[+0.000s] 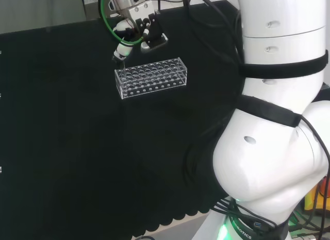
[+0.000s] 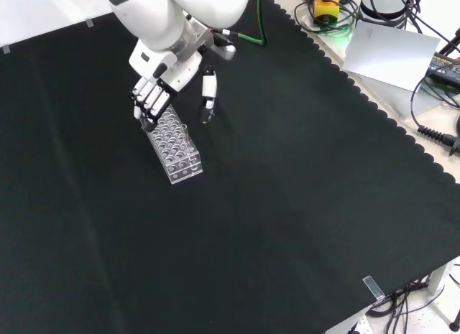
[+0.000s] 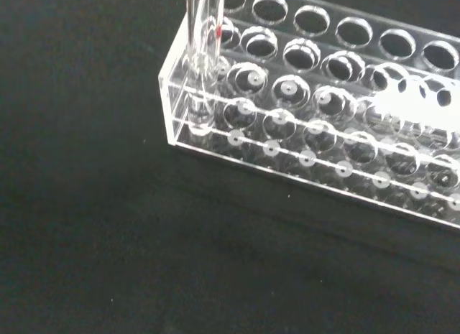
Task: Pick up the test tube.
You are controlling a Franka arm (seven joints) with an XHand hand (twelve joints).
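Note:
A clear plastic rack with several rows of holes lies on the black cloth. In the wrist view a clear test tube with a small red mark stands upright in a corner hole of the rack. The hand hovers over the far end of the rack, fingers pointing down and the thumb spread well apart to the side. In the head view the hand is above the rack's left end. I see nothing held between fingers and thumb.
The arm's white links stand at the right of the head view. Beyond the cloth's scalloped edge in the front view lie a white sheet, cables and a yellow box with a red button.

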